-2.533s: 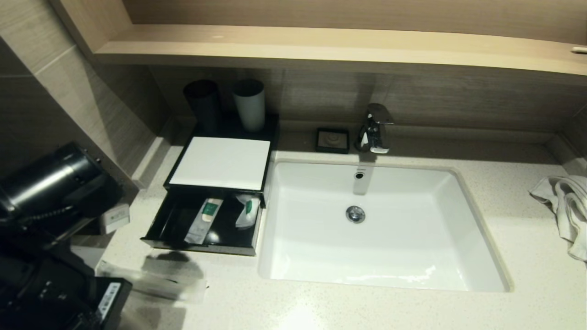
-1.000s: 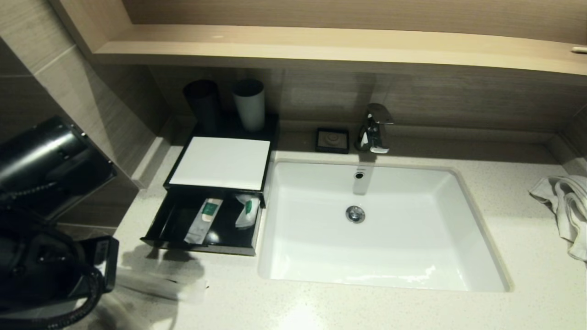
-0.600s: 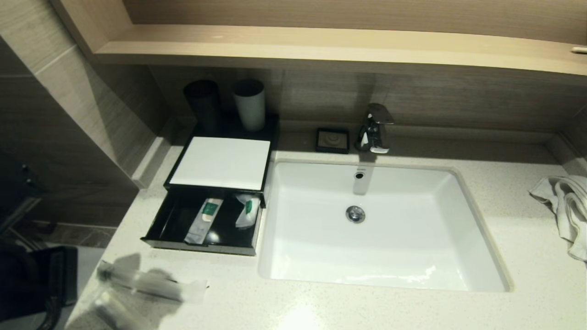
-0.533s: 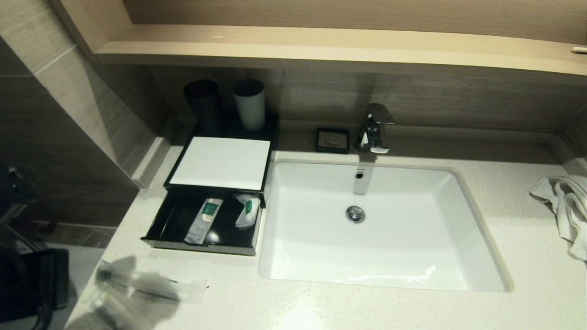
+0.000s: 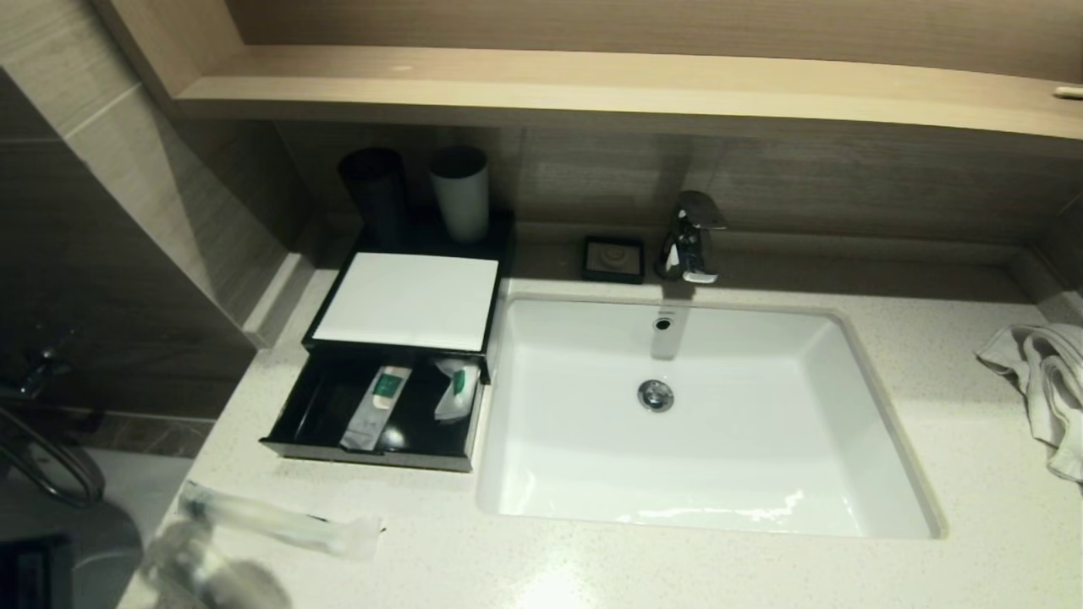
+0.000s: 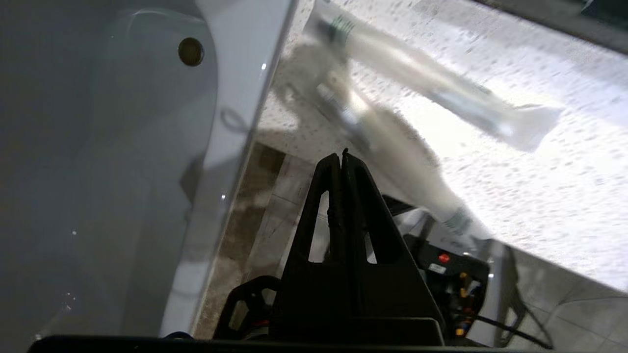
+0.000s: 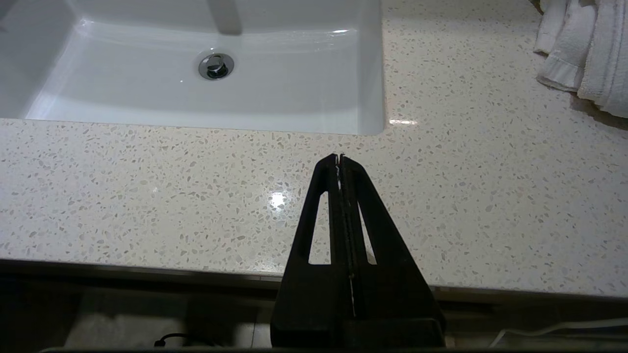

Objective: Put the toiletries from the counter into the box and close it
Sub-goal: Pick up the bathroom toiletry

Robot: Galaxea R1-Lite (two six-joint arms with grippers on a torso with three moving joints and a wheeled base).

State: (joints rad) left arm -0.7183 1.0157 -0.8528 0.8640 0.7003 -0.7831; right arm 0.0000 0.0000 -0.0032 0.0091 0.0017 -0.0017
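1. The towel (image 5: 1045, 385) runs off the right edge of the head view, and off the upper right corner of the right wrist view
2. A second slim packet (image 5: 203, 571) at the lower left of the head view is smeared with blur
3. The box (image 5: 406, 300) hides the back of its drawer under the white top panel
4. The left gripper (image 6: 342, 156) shows only in its wrist view; the wall, a tap and a tub show at the head view's left edge

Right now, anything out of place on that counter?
Yes. One long packet lies flat near the counter's front left corner; a second hangs past the edge there, askew and blurred, and could drop. The drawer stands open with two packets inside. The towel is crumpled at the right.
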